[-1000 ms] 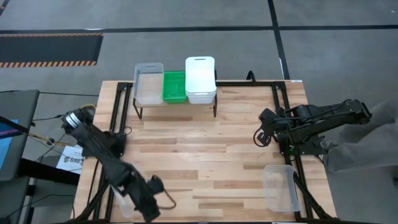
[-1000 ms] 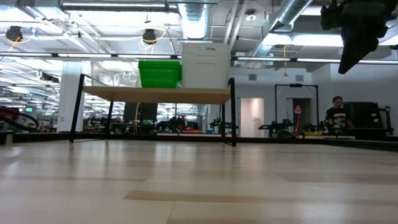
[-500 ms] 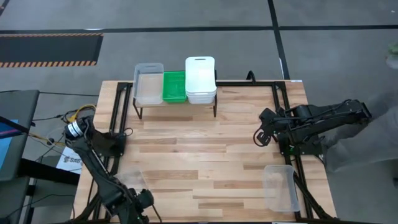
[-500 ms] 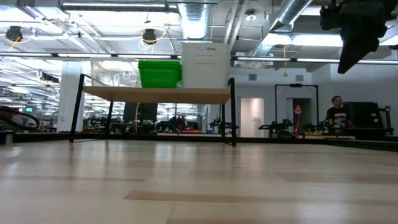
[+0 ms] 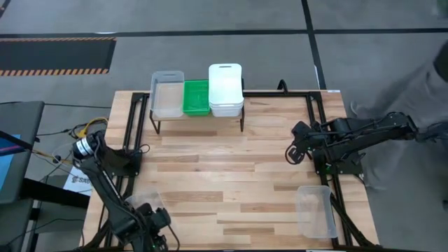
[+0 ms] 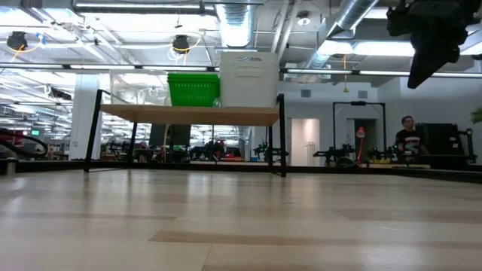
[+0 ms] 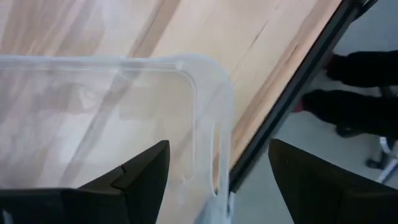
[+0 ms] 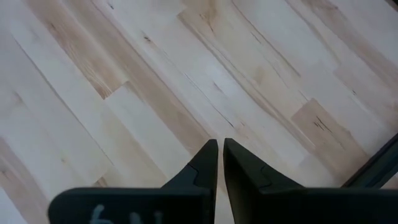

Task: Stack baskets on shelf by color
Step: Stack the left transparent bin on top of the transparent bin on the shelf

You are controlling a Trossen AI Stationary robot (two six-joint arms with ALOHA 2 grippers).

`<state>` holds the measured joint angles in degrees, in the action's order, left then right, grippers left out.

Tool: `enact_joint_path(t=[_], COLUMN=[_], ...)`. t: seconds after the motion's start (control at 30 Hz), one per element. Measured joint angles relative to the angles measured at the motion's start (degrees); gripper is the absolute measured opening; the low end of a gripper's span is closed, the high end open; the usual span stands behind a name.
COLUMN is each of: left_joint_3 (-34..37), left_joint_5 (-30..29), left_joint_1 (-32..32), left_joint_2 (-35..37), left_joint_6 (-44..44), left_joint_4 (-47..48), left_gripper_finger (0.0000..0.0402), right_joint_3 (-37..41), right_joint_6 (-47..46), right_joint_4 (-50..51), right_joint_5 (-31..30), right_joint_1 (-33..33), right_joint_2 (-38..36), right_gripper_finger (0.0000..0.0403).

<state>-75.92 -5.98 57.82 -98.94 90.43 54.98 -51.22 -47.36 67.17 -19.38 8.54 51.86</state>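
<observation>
The shelf (image 6: 188,114) stands at the table's far edge and carries a clear basket (image 5: 166,93), a green basket (image 5: 196,97) and a white stack (image 5: 225,89), side by side. A second clear basket (image 7: 112,124) sits on the table near its near left corner. My left gripper (image 7: 217,180) hangs open over that basket's end, pointing down, with one finger above the inside and one beyond the rim (image 7: 214,118). A third clear basket (image 5: 315,211) rests at the near right. My right gripper (image 8: 220,165) hovers shut over bare wood at the right side.
Black frame rails (image 5: 329,189) run along the table's sides. A person's grey-clad legs (image 5: 420,84) stand just beyond the right edge, close to my right arm. The middle of the wooden tabletop (image 5: 224,175) lies bare between the shelf and the near baskets.
My left gripper has swung toward the table's near left corner and sunk, tipping to point more steeply down, and now hangs over the end of the clear basket there. Its fingers have stayed open. The baskets have not moved.
</observation>
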Motion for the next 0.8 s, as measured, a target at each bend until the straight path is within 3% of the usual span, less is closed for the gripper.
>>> enact_joint_path(t=[0.37, 0.67, 0.8], left_joint_3=[1.4, 7.3, 10.0], left_joint_5=[0.2, 3.2, 7.5], left_joint_1=[0.2, 0.2, -0.5], left_joint_2=[-2.9, -2.9, -3.0], left_joint_6=[-3.3, -2.9, -2.7], left_joint_4=[-2.5, -7.2, -8.5], left_gripper_finger=[0.0261, 0.0261, 0.0245], right_joint_3=[0.0, 0.0, 0.0], right_joint_6=[-0.8, -0.8, -0.8], right_joint_4=[-0.2, -0.1, -0.1], right_joint_5=[0.0, 0.0, 0.0], right_joint_1=[0.1, 0.1, 0.1], right_joint_2=[0.0, 0.0, 0.0], right_gripper_finger=[0.0052, 0.0052, 0.0052])
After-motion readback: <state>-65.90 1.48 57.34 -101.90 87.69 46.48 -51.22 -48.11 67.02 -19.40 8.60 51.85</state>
